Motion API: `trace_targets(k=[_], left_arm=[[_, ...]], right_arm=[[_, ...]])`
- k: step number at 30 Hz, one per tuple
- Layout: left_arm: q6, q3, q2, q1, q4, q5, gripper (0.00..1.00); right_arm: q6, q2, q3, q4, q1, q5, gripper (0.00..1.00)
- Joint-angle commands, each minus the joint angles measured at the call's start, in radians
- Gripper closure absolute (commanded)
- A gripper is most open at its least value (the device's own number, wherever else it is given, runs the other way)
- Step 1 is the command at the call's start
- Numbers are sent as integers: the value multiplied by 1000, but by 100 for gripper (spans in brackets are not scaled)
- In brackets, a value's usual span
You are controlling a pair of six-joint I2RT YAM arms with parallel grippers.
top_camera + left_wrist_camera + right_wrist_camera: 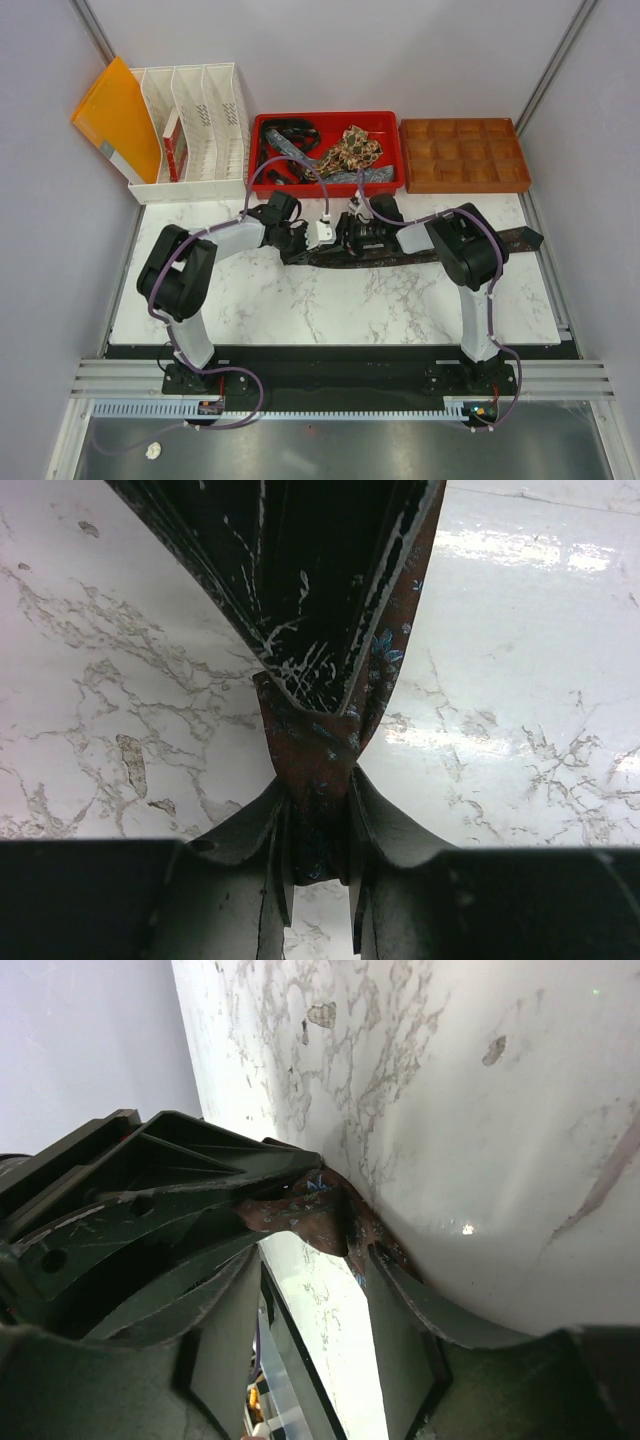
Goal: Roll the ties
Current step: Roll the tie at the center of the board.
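Jaws first: the left gripper (318, 825) is clamped hard on one end of the dark reddish tie (320, 745). The fabric is bunched between its fingers and fans out wide just past the tips. Tip to tip with it sits the right gripper (305, 1250), whose jaws stand apart. The same crumpled end lies in the gap and brushes one finger, but I see nothing pinching it, so the hold looks to be the left's alone. From that shared pinch the tie runs off to the right gripper's outer side, flat and straight along the marble table (300, 310), passing under the right arm to a pointed tip well clear of both grippers. No coil shows at the jaws, only a gathered fold, so I judge the roll barely started, if at all, with nearly the whole length left to wind. Farther out, beyond both sets of jaws, the red tray (330, 116) holds the other ties (355, 150) in a loose tangle of dark, blue and speckled, none of them rolled. Beside it, beyond the right gripper, the brown compartment tray (465, 140) shows no roll in any cell. By my reckoning this is the very opening of the job, with every tie yet to be finished.
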Motion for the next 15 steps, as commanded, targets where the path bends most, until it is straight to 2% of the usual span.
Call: trace_targets(k=[1, 8, 11, 12, 15], left_arm=[[49, 18, 24, -3, -14, -18, 71], [60, 12, 25, -1, -16, -13, 71], [61, 15, 30, -1, -18, -13, 70], [63, 18, 30, -1, -19, -13, 70], [60, 15, 27, -1, -19, -12, 70]], right_arm=[[0, -1, 30, -19, 32, 46, 42], [55, 34, 50, 64, 80, 97, 41], [58, 40, 65, 44, 98, 110, 44], [54, 39, 65, 38, 102, 116, 47], [31, 32, 56, -8, 103, 126, 69]])
